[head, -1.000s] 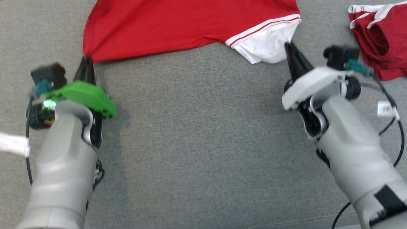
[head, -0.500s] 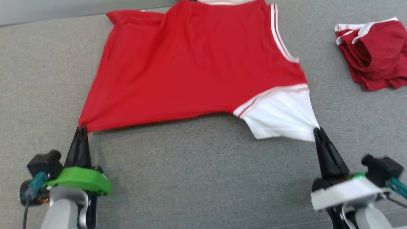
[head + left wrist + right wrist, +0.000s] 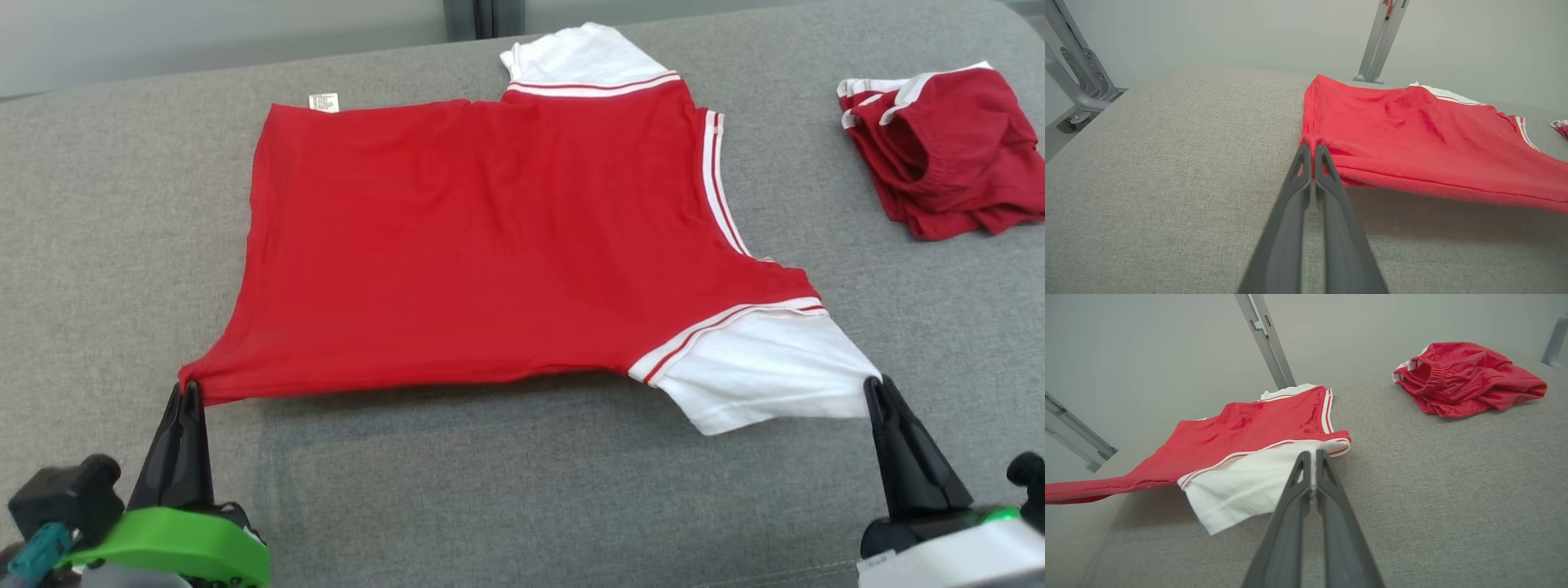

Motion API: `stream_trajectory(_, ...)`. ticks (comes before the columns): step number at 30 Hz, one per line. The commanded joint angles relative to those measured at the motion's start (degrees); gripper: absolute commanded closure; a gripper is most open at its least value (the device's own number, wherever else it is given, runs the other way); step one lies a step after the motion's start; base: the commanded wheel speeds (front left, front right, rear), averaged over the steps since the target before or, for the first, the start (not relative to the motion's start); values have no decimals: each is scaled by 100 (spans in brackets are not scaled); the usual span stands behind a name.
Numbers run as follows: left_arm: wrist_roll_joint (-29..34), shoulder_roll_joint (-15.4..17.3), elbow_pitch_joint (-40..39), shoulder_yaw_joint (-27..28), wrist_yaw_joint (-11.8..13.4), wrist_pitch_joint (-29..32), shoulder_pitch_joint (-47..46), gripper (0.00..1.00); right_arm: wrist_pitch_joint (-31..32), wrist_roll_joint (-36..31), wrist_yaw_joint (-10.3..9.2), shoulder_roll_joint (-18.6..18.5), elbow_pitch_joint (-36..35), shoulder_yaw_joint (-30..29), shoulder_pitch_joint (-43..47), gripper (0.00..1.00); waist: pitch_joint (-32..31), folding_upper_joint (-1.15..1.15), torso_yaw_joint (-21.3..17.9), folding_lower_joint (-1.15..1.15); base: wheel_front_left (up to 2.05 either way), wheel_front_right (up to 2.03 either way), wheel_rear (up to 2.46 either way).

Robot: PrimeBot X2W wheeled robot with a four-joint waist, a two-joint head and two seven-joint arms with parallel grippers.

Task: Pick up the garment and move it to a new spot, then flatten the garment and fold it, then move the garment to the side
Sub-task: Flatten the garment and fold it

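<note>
The garment (image 3: 490, 245) stretches taut beyond both tips, left gripper (image 3: 186, 390) pinching its red corner, right gripper (image 3: 873, 384) its white sleeve (image 3: 767, 367), seemingly to flatten it.

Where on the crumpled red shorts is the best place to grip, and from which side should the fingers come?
Probably the elastic waistband of the red shorts: it stands up as a thick, open rim on the side facing the T-shirt. Come from that side, one finger inside the opening.
</note>
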Motion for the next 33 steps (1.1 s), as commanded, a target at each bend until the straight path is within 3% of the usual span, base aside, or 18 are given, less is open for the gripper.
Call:
stream_trajectory(1,-46,101,13,-15,-30,152,-170,100,55,-22,-1,-23,27,-38,-210,100,110,0,4,0,0,0,0)
stream_trajectory(10,-428,385,804,-284,-421,1255,-1571,100,344,179,-1,-505,1168,42,-1816,100,787,0,121,0,0,0,0)
stream_trajectory(20,-478,380,2183,-470,-903,1016,-3099,100,102,370,-1,-1130,2928,557,-3809,100,1167,0,328,0,0,0,0)
stream_trajectory(21,-435,335,2301,-502,-955,858,-3239,53,-31,375,-1,-1147,3086,626,-3961,95,1176,0,356,0,0,0,0)
stream_trajectory(22,-402,308,2414,-584,-1001,814,-3286,0,-162,354,-1,-1168,3201,673,-4051,51,1180,0,376,0,0,0,0)
stream_trajectory(23,-396,243,2538,-635,-1026,721,-3308,0,-310,316,-1,-1201,3338,741,-4108,0,1182,0,393,0,0,0,0)
stream_trajectory(29,-61,24,2667,-657,-818,-341,-3116,0,-1452,-243,-1,-1213,3527,865,-4079,0,1111,0,392,0,0,0,0)
stream_trajectory(33,295,-62,2489,-648,-506,-1198,-2806,0,-1699,-573,-1,-1046,3248,702,-3745,0,980,0,353,0,0,0,0)
